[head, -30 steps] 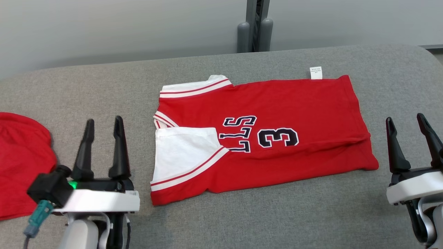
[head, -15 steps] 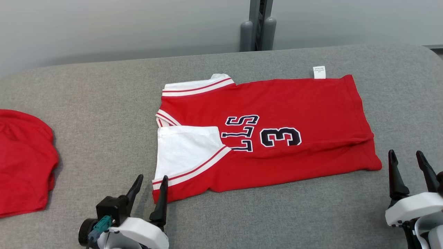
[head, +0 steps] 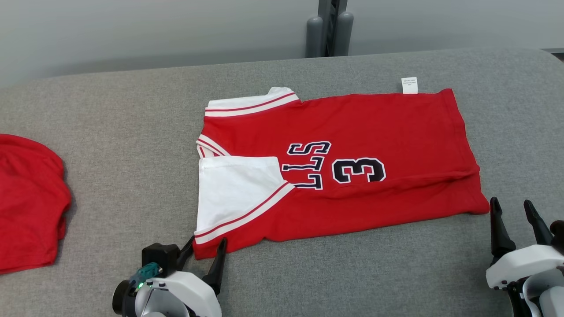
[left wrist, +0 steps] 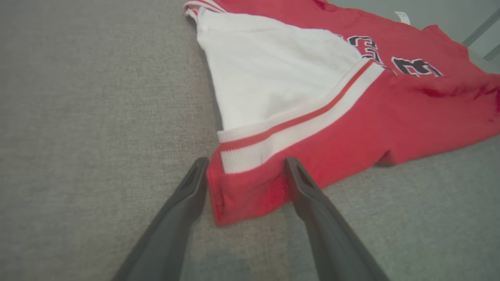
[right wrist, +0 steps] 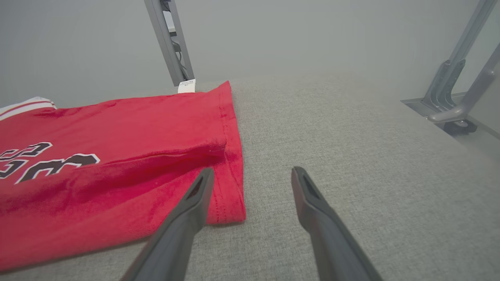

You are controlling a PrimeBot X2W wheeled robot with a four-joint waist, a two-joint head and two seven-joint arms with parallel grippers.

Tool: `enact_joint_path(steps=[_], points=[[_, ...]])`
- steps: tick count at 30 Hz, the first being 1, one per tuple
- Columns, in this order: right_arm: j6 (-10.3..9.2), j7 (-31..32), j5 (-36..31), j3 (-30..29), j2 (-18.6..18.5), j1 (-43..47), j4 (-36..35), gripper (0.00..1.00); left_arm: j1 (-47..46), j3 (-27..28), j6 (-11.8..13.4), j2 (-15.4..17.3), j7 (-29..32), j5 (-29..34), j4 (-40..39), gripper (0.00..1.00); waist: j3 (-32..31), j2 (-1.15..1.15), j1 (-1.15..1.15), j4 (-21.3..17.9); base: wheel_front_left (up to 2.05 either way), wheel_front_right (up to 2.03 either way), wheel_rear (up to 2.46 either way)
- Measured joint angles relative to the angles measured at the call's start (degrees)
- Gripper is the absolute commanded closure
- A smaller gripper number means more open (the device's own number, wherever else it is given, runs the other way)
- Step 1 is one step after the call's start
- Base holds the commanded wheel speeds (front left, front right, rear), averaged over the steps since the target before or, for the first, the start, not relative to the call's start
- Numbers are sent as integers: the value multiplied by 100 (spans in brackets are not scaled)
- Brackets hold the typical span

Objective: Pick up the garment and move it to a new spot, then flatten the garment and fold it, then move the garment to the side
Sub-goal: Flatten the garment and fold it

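**Q:** Where is the garment, and how far along is the task?
**A:** The red-and-white jersey (head: 335,167) lies flat in the middle of the surface. Its long sides don't appear to be folded in yet. The folding and the move aside seem to remain.

**Q:** And the grippers?
**A:** The left gripper (head: 207,241), jaws apart and empty, straddles the near striped-trim corner. The right gripper (head: 510,201), likewise spread and empty, sits just beside the hem corner.

**Q:** Surroundings?
**A:** A grey fabric-covered table (head: 110,176), another red garment (head: 26,202) at its left, and a metal post (head: 328,26) before a pale wall (head: 132,31).

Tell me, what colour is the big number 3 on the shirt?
The number 3 is dark, nearly black, with a white outline; the head view shows it best.
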Motion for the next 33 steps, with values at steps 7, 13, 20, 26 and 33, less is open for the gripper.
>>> enact_joint_path(steps=[7,13,20,26,33], points=[[0,0,29,203,-96,-201,491,0,-151,-60,-16,1,119,-149,44,0,123,0,0,14,0,0,0],[0,1,300,359,-94,-510,939,0,-271,-124,-30,0,133,-175,41,0,247,0,0,58,0,0,0],[-1,259,1250,735,-135,-819,1281,0,-390,-278,-116,20,193,-221,66,100,351,0,0,142,0,0,0],[-2,447,2007,1187,-311,-979,1287,67,-433,-396,-209,67,236,-249,68,100,380,0,0,186,0,0,0],[-1,478,2630,1621,-472,-1003,1224,100,-420,-500,-257,231,341,-290,-44,100,284,0,0,166,0,0,0]])
